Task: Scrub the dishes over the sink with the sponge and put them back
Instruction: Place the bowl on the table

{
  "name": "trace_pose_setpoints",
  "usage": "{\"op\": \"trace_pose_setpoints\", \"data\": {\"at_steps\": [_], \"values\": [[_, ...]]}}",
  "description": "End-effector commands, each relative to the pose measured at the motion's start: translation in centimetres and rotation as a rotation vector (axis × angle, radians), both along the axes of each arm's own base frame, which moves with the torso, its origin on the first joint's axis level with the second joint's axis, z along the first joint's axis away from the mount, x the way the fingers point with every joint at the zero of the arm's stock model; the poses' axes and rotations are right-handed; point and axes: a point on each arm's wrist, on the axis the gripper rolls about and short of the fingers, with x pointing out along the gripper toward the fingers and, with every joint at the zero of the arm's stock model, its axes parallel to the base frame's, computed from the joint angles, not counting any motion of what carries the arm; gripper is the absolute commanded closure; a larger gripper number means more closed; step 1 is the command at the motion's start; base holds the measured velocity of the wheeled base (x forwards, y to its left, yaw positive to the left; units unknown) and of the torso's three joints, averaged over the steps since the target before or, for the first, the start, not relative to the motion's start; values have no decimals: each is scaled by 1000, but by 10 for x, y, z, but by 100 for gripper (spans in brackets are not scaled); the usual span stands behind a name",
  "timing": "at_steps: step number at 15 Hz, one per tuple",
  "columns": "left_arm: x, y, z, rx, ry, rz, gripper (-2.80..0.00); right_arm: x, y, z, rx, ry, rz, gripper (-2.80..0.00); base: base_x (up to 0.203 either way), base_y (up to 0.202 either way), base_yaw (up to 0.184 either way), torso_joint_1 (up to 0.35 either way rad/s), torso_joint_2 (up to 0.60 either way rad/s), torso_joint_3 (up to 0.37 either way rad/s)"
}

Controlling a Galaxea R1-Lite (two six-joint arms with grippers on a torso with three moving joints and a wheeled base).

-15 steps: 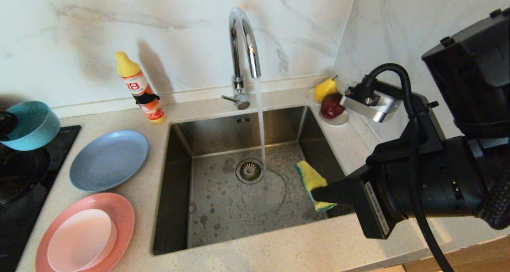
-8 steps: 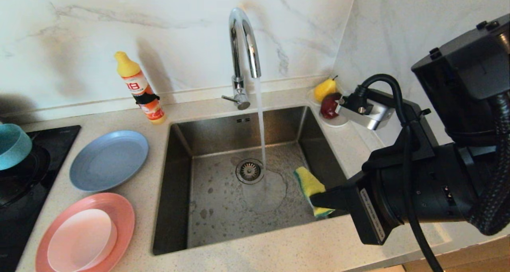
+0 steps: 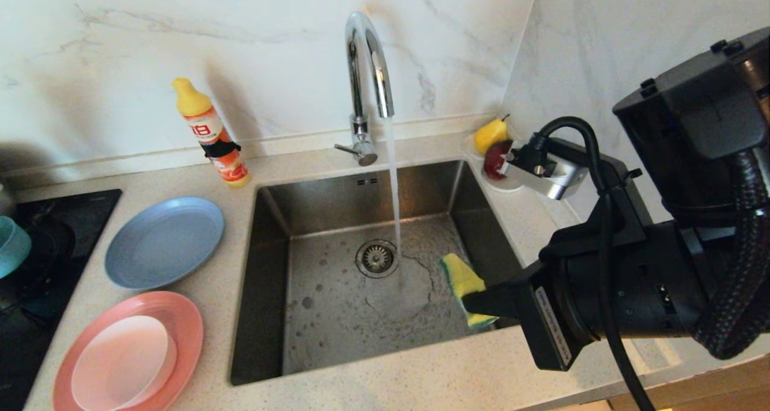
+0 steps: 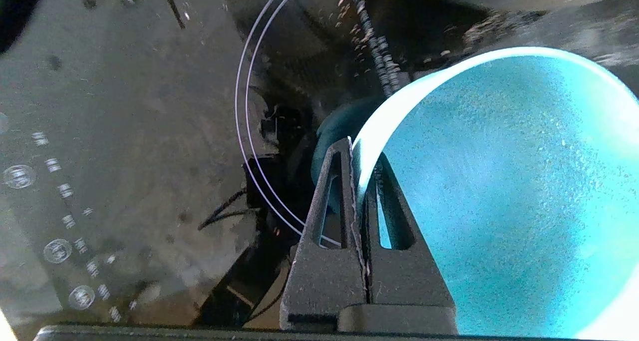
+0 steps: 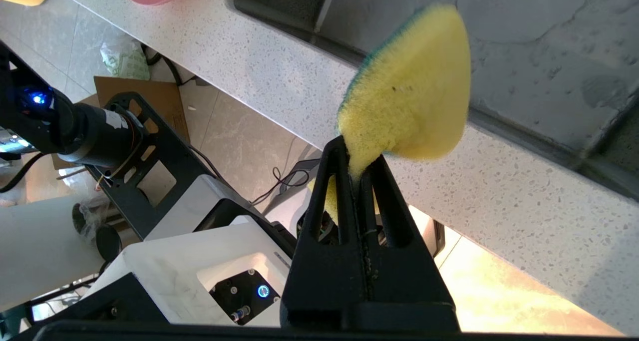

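The sponge (image 3: 461, 284) is hanging over the right side of the sink (image 3: 337, 315), pinched by its narrow tail in the right gripper (image 5: 360, 167), whose fingers are pressing together on it. Beyond the sponge from that gripper, water is running from the tap (image 3: 367, 68) down beside the drain (image 3: 376, 258). The left gripper (image 4: 360, 164) is clamping the rim of the teal bowl (image 4: 504, 191) above the black cooktop (image 3: 42, 260) at the far left edge of the head view. The grey-blue plate (image 3: 163, 241) and the salmon-pink plate (image 3: 180, 318), with the pale bowl (image 3: 123, 363) sitting in it, are lying on the counter between the cooktop and the sink.
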Motion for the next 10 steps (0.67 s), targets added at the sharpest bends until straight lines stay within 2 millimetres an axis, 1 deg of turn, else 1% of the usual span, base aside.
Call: {"op": "trace_pose_setpoints", "data": {"at_steps": [1, 2, 5, 10], "values": [[1, 10, -13, -23, 14, 14, 0, 0, 0, -6, -4, 4, -3, 0, 0, 0, 0, 0, 0, 0], [2, 12, -18, -31, 21, 15, 0, 1, 1, -6, 5, -2, -3, 0, 0, 0, 0, 0, 0, 0], [3, 13, -23, -42, 30, 12, 0, 1, 1, -7, 8, -3, -4, 0, 0, 0, 0, 0, 0, 0], [4, 13, -25, -50, 25, 0, 0, 0, 0, -8, 7, -2, -5, 0, 0, 0, 0, 0, 0, 0]]}}
